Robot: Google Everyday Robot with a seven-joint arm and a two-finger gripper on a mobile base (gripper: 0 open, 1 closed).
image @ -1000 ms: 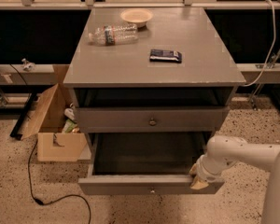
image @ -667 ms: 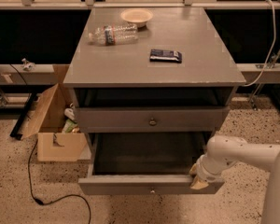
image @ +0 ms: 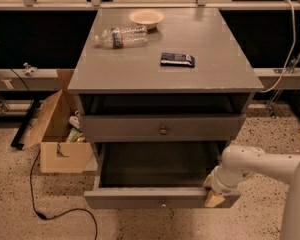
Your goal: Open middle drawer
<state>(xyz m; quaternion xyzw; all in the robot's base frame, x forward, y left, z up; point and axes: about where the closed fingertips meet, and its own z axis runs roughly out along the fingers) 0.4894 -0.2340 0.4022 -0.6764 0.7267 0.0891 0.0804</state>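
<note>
The middle drawer (image: 155, 198) is a grey drawer with a small knob. It stands pulled out towards me, and its dark, empty inside (image: 157, 164) shows. My gripper (image: 211, 190), on a white arm coming in from the lower right, is at the right end of the drawer's front panel, against its top edge. Above it, another grey drawer front (image: 163, 126) with a round metal knob sits under the cabinet top, with a dark gap over it. Whatever lies below the pulled-out drawer is hidden.
On the grey cabinet top (image: 140, 69) lie a plastic bottle (image: 121, 36), a tan bowl (image: 146, 18) and a dark flat packet (image: 177, 59). An open cardboard box (image: 57, 134) stands on the floor at the left, with a black cable (image: 40, 204) in front of it.
</note>
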